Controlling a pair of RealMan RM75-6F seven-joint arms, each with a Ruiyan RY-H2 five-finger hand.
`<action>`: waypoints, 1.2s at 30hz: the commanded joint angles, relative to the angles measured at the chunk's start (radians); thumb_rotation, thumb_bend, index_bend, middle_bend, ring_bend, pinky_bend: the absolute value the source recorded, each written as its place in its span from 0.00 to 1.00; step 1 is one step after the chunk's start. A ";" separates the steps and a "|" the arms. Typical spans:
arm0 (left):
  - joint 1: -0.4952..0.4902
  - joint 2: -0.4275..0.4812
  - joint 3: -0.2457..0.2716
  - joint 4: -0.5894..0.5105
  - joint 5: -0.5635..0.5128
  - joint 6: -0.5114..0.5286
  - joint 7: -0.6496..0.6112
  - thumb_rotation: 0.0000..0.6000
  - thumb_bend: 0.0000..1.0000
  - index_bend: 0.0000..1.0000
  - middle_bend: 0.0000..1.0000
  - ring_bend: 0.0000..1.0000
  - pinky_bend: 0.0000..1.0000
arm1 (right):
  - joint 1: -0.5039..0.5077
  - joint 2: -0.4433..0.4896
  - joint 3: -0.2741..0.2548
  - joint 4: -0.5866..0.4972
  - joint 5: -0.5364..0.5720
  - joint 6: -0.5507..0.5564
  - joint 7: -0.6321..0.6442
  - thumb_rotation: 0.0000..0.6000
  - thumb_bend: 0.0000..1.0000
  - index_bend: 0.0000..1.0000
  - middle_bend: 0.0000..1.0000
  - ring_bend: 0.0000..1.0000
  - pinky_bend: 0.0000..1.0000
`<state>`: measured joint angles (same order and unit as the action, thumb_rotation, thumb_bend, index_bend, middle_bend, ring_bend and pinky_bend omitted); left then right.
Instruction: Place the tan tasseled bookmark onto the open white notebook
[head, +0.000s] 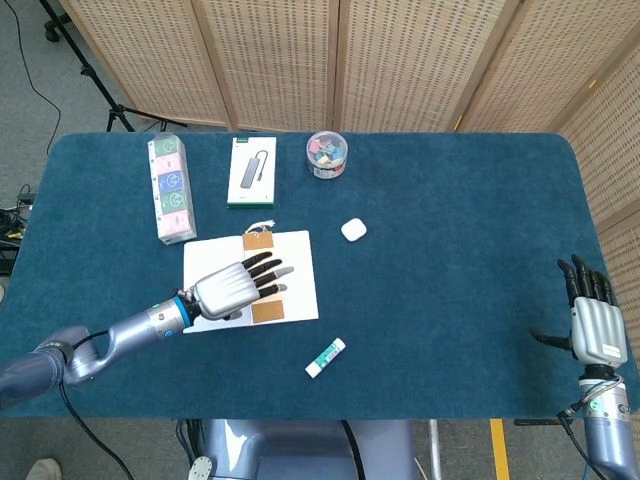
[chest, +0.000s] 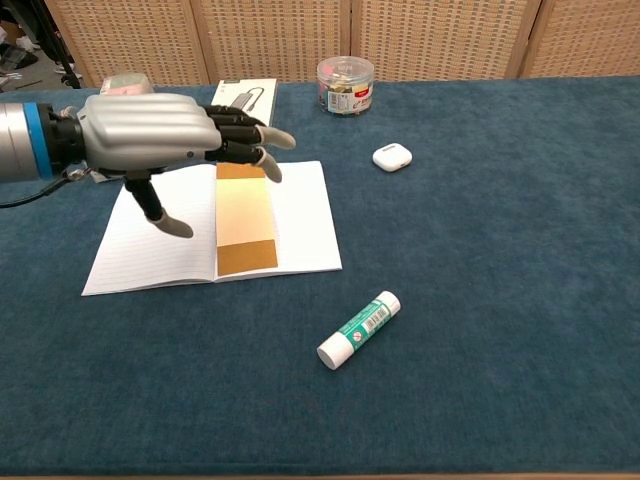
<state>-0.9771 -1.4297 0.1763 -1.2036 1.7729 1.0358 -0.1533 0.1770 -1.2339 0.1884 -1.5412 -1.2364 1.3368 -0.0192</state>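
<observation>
The tan bookmark (chest: 245, 220) lies flat along the middle of the open white notebook (chest: 300, 220), its tassel end (head: 260, 229) toward the far edge. In the head view the bookmark (head: 266, 312) shows partly under my left hand (head: 232, 288). My left hand (chest: 150, 135) hovers above the notebook's left page with fingers spread and holds nothing. My right hand (head: 597, 320) stays at the table's near right corner, fingers extended and empty; the chest view does not show it.
A green-and-white glue stick (chest: 358, 329) lies in front of the notebook. A white earbud case (chest: 392, 156), a clear jar of clips (chest: 345, 84), a white adapter box (head: 251, 170) and a pastel box (head: 170, 189) sit farther back.
</observation>
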 joint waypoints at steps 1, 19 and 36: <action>-0.009 0.073 0.024 -0.126 -0.034 -0.098 -0.006 1.00 0.16 0.19 0.00 0.00 0.09 | 0.001 -0.002 -0.001 0.000 -0.001 -0.001 -0.003 1.00 0.00 0.00 0.00 0.00 0.00; 0.009 0.023 0.028 -0.161 -0.062 -0.199 -0.069 1.00 0.16 0.19 0.00 0.00 0.13 | 0.001 -0.002 -0.001 0.001 0.002 -0.002 -0.002 1.00 0.00 0.00 0.00 0.00 0.00; 0.018 -0.017 0.036 -0.117 -0.041 -0.209 -0.163 1.00 0.16 0.19 0.00 0.00 0.13 | 0.002 -0.005 -0.002 0.004 0.002 -0.003 -0.006 1.00 0.00 0.00 0.00 0.00 0.00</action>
<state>-0.9576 -1.4437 0.2108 -1.3223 1.7282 0.8284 -0.3138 0.1788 -1.2390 0.1862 -1.5372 -1.2340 1.3341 -0.0256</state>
